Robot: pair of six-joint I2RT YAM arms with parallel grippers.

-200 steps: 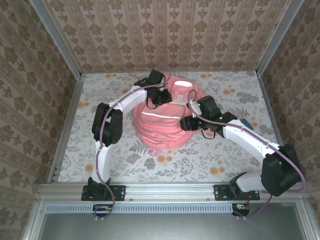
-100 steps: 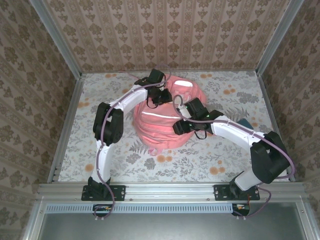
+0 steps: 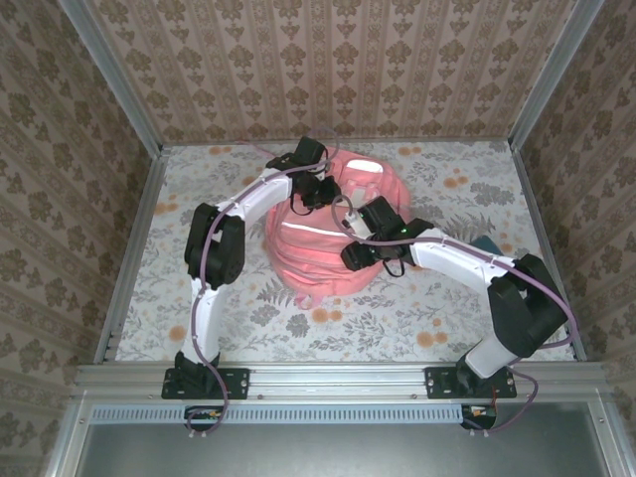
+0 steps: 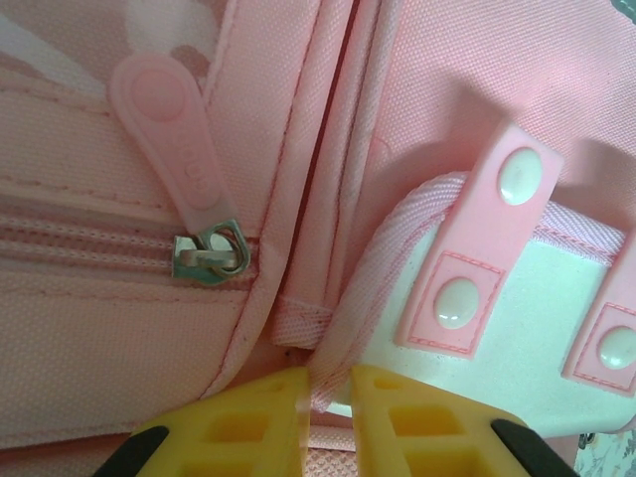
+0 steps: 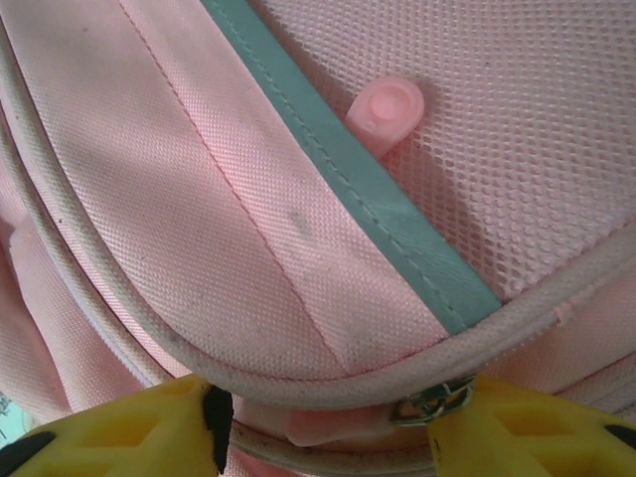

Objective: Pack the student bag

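The left gripper [image 4: 328, 383] is closed. Its two yellow plastic fingers stand almost together and pinch a thin fold of pale pink piping on the student bag [image 3: 308, 258]. Just above the fingers the cloth is a tight woven nylon with fine stitch lines. To the left runs a closed zipper with a small metal slider [image 4: 209, 256], and from it a long, smooth pink rubber pull [image 4: 159, 104] with a rounded end. To the right is a glossy white patch [image 4: 487, 343], and flat pink tabs [image 4: 477, 248] with round shiny studs are sewn on it.

The right gripper [image 5: 323, 407] has its yellow fingers well apart, one on each side of a pink zipper pull below a thick rounded seam of pale piping [image 5: 298, 383]. I cannot tell if the pads press on the cloth. Beside the right finger there is a metal zipper slider [image 5: 437, 402]. Further up a narrow grey-green ribbon [image 5: 368, 189] goes diagonally between plain woven fabric and an open mesh panel [image 5: 517, 149], where a small round pink tab [image 5: 388, 109] lies.

The bag is soft and bulging, with a white stripe [image 3: 318, 229] across it. It lies in the middle of the flower-patterned worktop [image 3: 427, 308], closer to the far edge, with both arms bent over it.
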